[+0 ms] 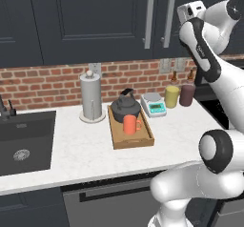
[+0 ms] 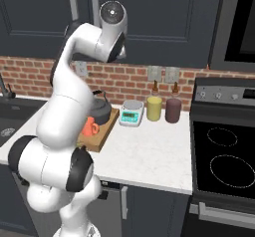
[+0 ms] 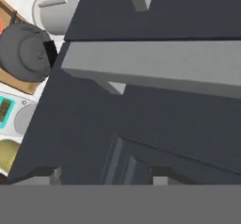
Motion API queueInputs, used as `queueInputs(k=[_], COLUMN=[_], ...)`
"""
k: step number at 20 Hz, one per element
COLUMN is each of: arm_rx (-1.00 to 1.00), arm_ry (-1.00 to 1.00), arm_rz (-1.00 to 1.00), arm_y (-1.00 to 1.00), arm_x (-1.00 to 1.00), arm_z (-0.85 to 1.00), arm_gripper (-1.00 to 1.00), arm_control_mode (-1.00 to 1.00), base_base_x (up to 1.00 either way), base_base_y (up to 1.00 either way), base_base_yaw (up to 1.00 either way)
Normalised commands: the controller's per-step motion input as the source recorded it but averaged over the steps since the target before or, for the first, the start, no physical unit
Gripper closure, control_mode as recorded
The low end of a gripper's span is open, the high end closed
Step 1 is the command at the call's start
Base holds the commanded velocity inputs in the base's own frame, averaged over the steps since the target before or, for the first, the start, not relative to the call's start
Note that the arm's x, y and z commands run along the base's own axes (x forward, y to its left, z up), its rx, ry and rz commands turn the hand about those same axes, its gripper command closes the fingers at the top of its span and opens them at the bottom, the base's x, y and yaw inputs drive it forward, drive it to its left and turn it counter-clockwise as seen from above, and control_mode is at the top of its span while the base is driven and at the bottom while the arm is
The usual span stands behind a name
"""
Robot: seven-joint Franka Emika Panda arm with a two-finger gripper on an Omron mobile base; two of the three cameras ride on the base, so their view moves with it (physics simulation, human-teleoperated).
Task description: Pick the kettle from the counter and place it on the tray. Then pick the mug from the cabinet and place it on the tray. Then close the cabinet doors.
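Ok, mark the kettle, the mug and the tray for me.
kettle (image 1: 125, 109), left base view, rounded dark body.
mug (image 1: 129, 124), left base view, orange side wall.
tray (image 1: 135, 141), left base view, near wooden rim.

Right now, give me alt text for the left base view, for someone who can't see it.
A wooden tray on a white marble counter holds a dark kettle and an orange mug. The white robot arm reaches up toward the shut navy cabinet doors above.
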Motion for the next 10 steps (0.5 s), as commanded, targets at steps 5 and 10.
queueInputs(k=[5,10], arm_rx=[-0.08,-0.07], arm_ry=[0.15,0.04], arm_rz=[-0.05,-0.01], arm_y=[0.00,0.00], arm_x=[0.40,0.15], arm_z=[-0.25,-0.25], arm_gripper=[-1.00,-1.00], arm_control_mode=[-1.00,-1.00], base_base_x=[0.00,0.00], base_base_y=[0.00,0.00], base_base_yaw=[0.00,0.00])
